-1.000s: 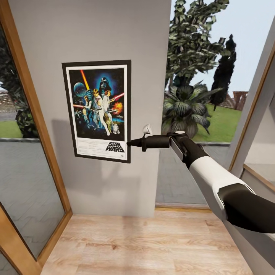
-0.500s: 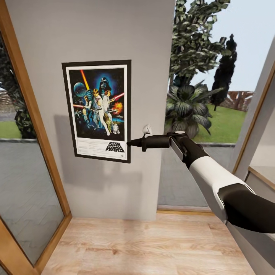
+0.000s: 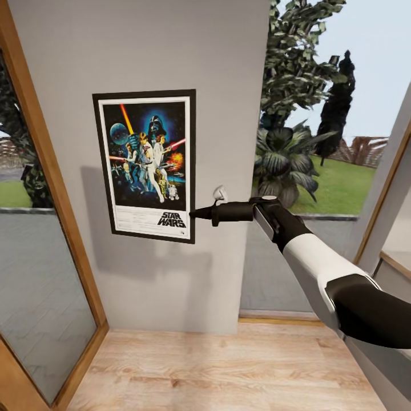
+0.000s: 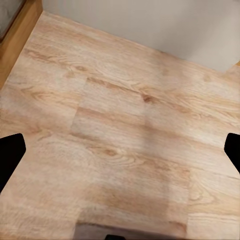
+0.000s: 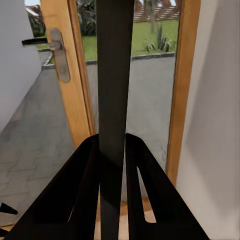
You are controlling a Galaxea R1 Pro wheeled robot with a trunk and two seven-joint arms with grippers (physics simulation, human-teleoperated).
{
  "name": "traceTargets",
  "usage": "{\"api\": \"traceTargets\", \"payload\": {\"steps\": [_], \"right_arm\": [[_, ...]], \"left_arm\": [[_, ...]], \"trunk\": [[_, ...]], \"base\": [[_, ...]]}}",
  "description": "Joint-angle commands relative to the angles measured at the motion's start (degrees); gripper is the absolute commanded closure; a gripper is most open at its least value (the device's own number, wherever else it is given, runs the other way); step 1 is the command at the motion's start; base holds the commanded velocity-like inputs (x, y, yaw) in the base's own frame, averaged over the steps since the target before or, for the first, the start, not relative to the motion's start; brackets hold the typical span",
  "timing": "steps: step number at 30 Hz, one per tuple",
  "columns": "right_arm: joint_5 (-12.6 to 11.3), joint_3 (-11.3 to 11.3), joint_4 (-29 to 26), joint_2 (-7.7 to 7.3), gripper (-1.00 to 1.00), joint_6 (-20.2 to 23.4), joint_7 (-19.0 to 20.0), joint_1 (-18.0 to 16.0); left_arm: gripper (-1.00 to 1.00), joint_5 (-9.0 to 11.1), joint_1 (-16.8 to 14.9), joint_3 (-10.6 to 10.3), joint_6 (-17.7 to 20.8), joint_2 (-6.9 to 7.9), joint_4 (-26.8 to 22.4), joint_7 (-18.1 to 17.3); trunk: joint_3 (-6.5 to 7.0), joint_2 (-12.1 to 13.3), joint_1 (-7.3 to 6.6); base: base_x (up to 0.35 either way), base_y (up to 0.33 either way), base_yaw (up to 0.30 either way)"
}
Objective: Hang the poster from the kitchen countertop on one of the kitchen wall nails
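Right gripper (image 3: pixel 197 214) clamped on the poster (image 3: pixel 145 165) at its lower right edge, held upright in front of the grey wall (image 3: pixel 228 85), presumably to catch a nail. Left gripper (image 4: pixel 120 155) spread wide, holding nothing, pointed at the wooden floor (image 4: pixel 125 125).

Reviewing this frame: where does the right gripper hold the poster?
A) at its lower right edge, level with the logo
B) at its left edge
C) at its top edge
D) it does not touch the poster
A: in the head view the right gripper meets the poster at its lower right edge beside the logo, and the right wrist view shows both fingers clamped on the dark frame.
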Motion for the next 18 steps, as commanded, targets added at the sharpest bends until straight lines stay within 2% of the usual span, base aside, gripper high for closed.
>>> {"api": "traceTargets", "payload": {"steps": [1,6,18], "right_arm": [[-0.6,0.2,0.0,-0.02,1.00,0.8,0.1,0.0],[-0.6,0.2,0.0,-0.02,1.00,0.8,0.1,0.0],[-0.7,0.2,0.0,-0.03,1.00,0.6,0.3,0.0]], "left_arm": [[-1.00,0.4,0.0,0.0,0.1,0.01,0.0,-0.3],[-1.00,0.4,0.0,0.0,0.1,-0.01,0.0,-0.3],[-1.00,0.4,0.0,0.0,0.1,0.01,0.0,-0.2]], "trunk": [[-0.01,0.0,0.04],[-0.01,0.0,0.04],[-0.01,0.0,0.04]], "base": [[0.124,0.102,0.000],[0.060,0.042,0.000],[0.159,0.025,0.000]]}}
